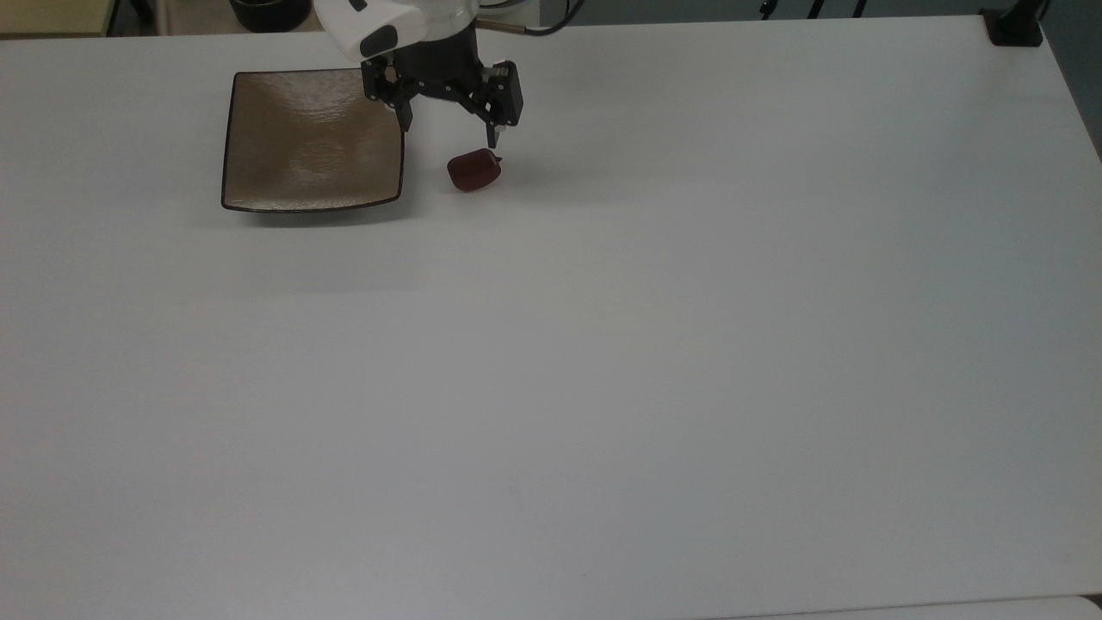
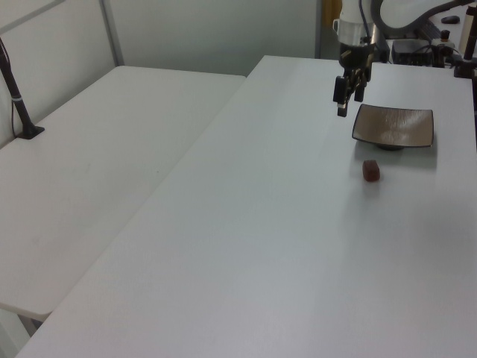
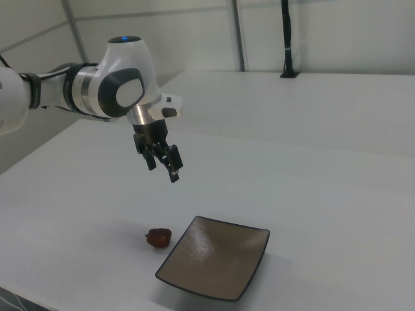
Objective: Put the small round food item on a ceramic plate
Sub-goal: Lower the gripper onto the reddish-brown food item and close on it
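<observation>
The small round food item (image 1: 473,170), a glossy dark reddish-brown lump with a pointed tip, lies on the white table just right of the ceramic plate (image 1: 293,146) in the top view. The plate is square, tan-brown with a dark rim, and holds nothing. My gripper (image 1: 448,133) hangs open and empty in the air, over the plate's far right corner and just beyond the lump in the top view. In the right view the gripper (image 3: 163,170) is well above the food item (image 3: 159,237) and the plate (image 3: 214,265). In the left view the gripper (image 2: 344,104) hovers left of the plate (image 2: 393,126) and beyond the food item (image 2: 371,171).
A black clamp post (image 1: 1016,26) stands at the top view's far right corner, and a dark round container (image 1: 269,10) sits beyond the table's back edge. A second white table (image 2: 89,171) with a black post (image 2: 19,97) adjoins on the left view's left.
</observation>
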Robot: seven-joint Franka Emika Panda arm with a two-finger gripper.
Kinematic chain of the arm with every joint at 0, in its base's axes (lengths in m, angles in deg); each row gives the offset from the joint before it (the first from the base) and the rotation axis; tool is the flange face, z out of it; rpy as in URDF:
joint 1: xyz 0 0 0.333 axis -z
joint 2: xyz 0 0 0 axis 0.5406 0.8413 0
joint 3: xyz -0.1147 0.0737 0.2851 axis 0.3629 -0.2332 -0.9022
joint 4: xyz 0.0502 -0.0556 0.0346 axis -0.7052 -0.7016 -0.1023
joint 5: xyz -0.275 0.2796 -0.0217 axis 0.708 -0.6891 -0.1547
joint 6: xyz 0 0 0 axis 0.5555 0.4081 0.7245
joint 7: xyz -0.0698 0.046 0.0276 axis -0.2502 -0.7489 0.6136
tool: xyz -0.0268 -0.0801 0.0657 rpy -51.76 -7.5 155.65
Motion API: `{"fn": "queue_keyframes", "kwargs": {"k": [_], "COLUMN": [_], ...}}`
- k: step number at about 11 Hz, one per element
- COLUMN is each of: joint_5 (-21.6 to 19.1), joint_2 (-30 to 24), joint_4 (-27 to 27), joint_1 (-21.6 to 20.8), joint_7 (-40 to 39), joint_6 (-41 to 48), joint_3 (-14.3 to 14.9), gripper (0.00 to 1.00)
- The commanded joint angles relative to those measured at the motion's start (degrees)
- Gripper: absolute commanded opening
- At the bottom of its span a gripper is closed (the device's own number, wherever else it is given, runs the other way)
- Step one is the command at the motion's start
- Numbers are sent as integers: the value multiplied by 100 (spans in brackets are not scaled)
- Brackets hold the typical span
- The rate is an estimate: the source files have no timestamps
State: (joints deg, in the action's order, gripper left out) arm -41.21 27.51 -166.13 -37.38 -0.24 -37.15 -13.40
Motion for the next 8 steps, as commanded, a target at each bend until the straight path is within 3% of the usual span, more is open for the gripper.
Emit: {"fn": "queue_keyframes", "kwargs": {"k": [1, 4, 8], "joint_5": [-71, -28, -18], "joint_2": [-29, -142, -240], "joint_4": [-312, -987, -1393], "joint_1": [8, 61, 79], "joint_7": [1493, 3444, 4967], "joint_6": [-202, -1086, -923], "joint_3": [-23, -23, -23], "gripper": [100, 100, 100]}}
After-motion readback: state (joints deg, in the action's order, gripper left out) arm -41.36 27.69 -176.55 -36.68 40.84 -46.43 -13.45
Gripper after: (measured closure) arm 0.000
